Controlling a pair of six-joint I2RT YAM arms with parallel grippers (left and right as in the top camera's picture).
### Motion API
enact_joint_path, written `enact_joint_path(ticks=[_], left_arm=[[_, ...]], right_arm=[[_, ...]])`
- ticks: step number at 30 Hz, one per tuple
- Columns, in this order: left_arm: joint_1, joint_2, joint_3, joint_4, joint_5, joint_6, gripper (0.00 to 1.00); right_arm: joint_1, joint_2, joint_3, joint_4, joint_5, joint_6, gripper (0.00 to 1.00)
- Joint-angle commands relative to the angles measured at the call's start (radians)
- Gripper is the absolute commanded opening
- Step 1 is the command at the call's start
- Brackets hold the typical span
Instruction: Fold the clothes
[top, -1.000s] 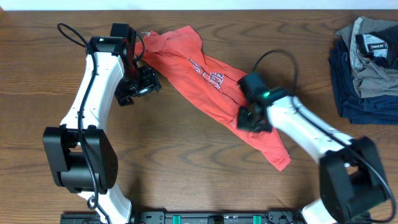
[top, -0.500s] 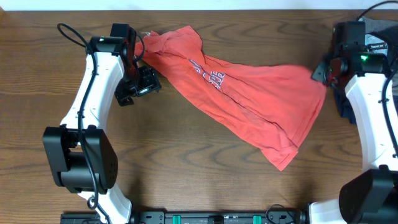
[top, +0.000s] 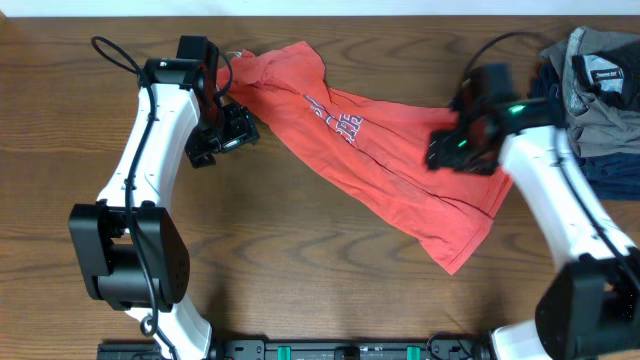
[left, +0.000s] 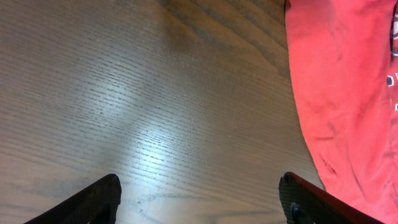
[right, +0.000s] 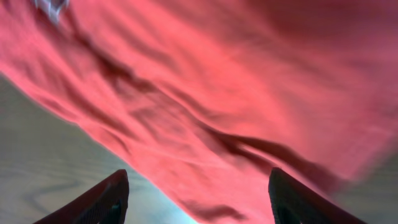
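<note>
**A:** So, from overhead, how did the shirt (top: 370, 170) lie?

**B:** Slantwise on the tabletop (top: 300, 290), with its long axis running from far left to near right. The lettering (top: 338, 118) faced up, and the cloth was rumpled and not yet folded. The left arm (top: 160, 130) hung just beside the shirt's far-left edge. The right arm (top: 545, 175) was over its right side, near the pile (top: 590, 100) of grey and navy garments.

**A:** And the left wrist view?

**B:** The left jaws were spread wide over bare wood, gripping nothing. The shirt (left: 348, 106) lay off to their right, its edge running up the frame.

**A:** The right wrist?

**B:** It was blurred, but the right jaws stood apart too, and empty. Creased red cloth (right: 217, 93) lay directly beneath them and filled most of the view. Wood showed only at the lower left and lower right.

**A:** Which was nearer, then?

**B:** The right, I'd judge. It needed only to drop onto the cloth, while the left wanted a sideways shift first.
</note>
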Motion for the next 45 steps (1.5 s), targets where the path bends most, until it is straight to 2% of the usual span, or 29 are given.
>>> enact_joint_path(ticks=[1, 4, 7, 13, 18, 20, 23, 25, 27, 30, 33, 35, 36, 40, 42, 45], left_arm=[[0.002, -0.002, -0.005, 0.000, -0.005, 0.017, 0.83], [0.002, -0.002, -0.005, -0.001, -0.005, 0.017, 0.83], [0.002, -0.002, -0.005, -0.006, -0.005, 0.017, 0.83], [0.002, -0.002, -0.005, -0.007, -0.005, 0.017, 0.83], [0.003, -0.002, -0.005, -0.007, -0.005, 0.017, 0.83], [0.003, -0.002, -0.005, -0.007, -0.005, 0.017, 0.83], [0.003, -0.002, -0.005, -0.007, -0.005, 0.017, 0.83], [0.003, -0.002, -0.005, -0.007, -0.005, 0.017, 0.83], [0.003, -0.002, -0.005, -0.006, -0.005, 0.017, 0.83], [0.003, -0.002, -0.005, -0.007, -0.005, 0.017, 0.83], [0.003, -0.002, -0.005, -0.006, -0.005, 0.017, 0.83], [0.003, -0.002, -0.005, -0.004, -0.005, 0.017, 0.83], [0.003, -0.002, -0.005, -0.003, -0.005, 0.017, 0.83], [0.003, -0.002, -0.005, -0.004, -0.005, 0.017, 0.84], [0.003, -0.002, -0.005, -0.004, -0.005, 0.017, 0.83], [0.003, -0.002, -0.005, -0.004, -0.005, 0.017, 0.84]], right_arm=[[0.084, 0.026, -0.114, 0.108, -0.049, -0.032, 0.69], [0.166, 0.030, -0.224, 0.338, -0.030, -0.031, 0.72], [0.211, 0.032, -0.290, 0.489, -0.023, -0.031, 0.78], [0.236, 0.032, -0.382, 0.534, 0.061, 0.025, 0.82], [0.226, 0.032, -0.470, 0.459, 0.065, 0.039, 0.83], [0.216, 0.032, -0.489, 0.381, 0.079, 0.081, 0.79], [0.177, 0.032, -0.491, 0.171, 0.254, 0.317, 0.77], [0.124, 0.030, -0.490, 0.069, 0.373, 0.457, 0.84], [0.054, 0.029, -0.485, 0.049, 0.410, 0.468, 0.87], [-0.042, 0.029, -0.440, 0.061, 0.372, 0.395, 0.91], [-0.078, 0.028, -0.348, 0.114, 0.196, 0.183, 0.91], [-0.068, 0.028, -0.276, 0.148, 0.043, 0.066, 0.91], [-0.055, 0.028, -0.235, 0.166, -0.044, 0.012, 0.95], [0.020, 0.028, -0.111, 0.240, -0.314, -0.138, 0.98], [0.068, 0.028, -0.065, 0.271, -0.333, -0.156, 0.99], [0.121, 0.028, -0.037, 0.338, -0.232, -0.138, 0.99]])
